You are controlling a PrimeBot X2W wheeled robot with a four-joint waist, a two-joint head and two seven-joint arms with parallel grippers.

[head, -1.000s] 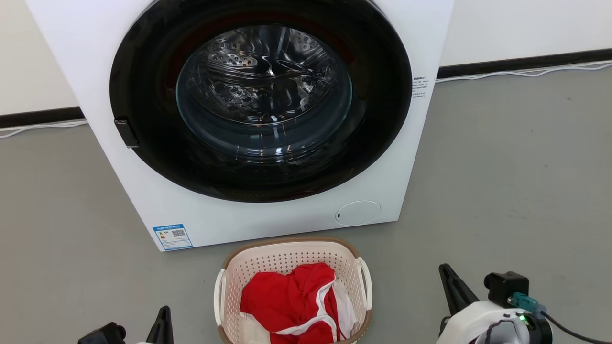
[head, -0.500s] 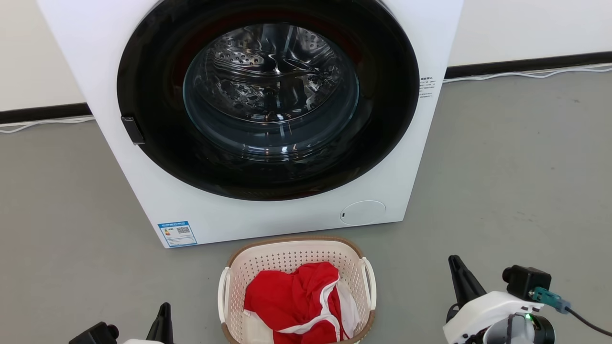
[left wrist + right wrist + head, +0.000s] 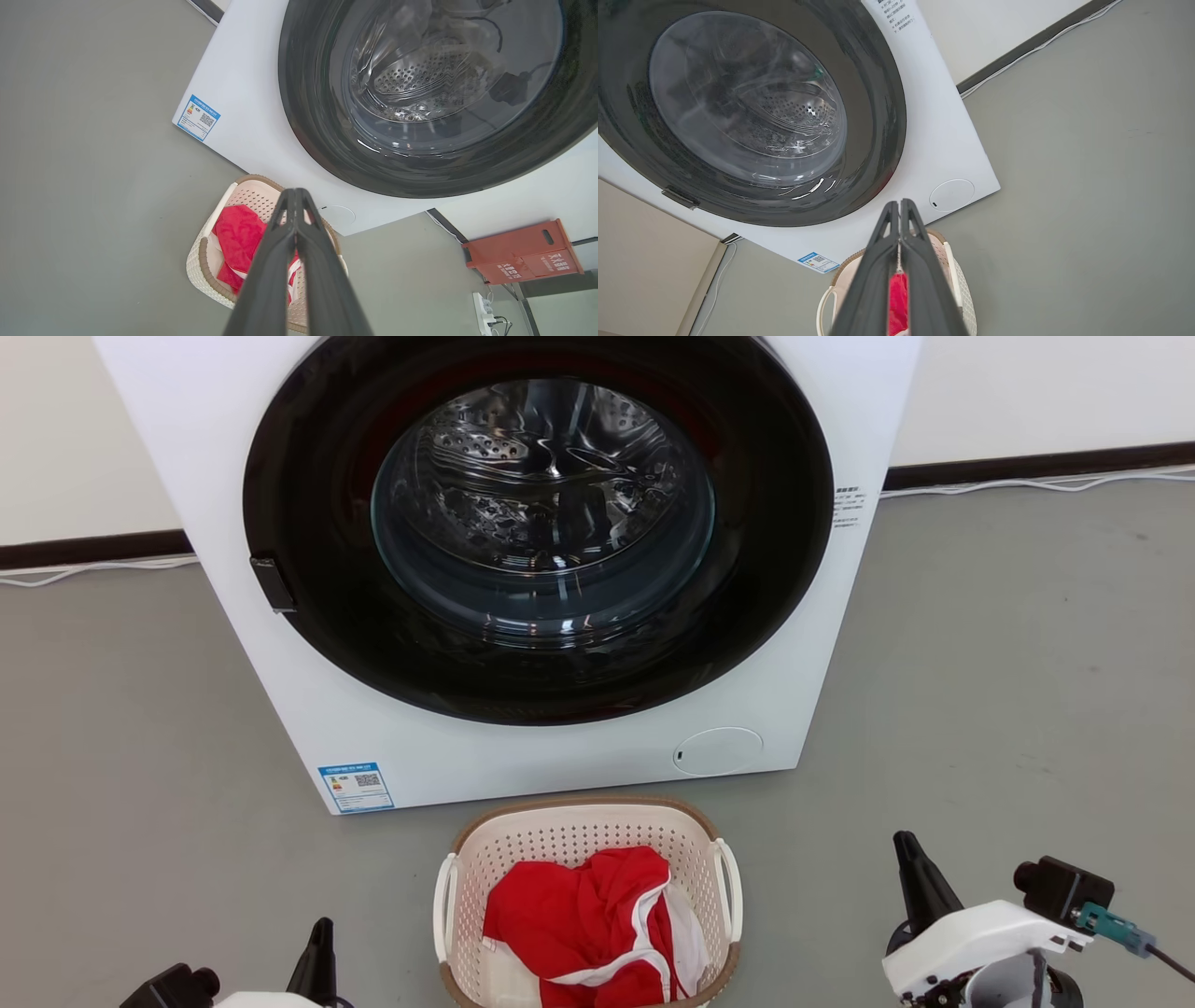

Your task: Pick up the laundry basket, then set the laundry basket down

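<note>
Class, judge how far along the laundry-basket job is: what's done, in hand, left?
Done: nothing; the cream perforated plastic laundry basket with brown rim stands on the grey floor, untouched. In hand: the left gripper and right gripper flank it, apart, both shut and empty. Left: grasping its white loop handles, lifting, setting down.
</note>
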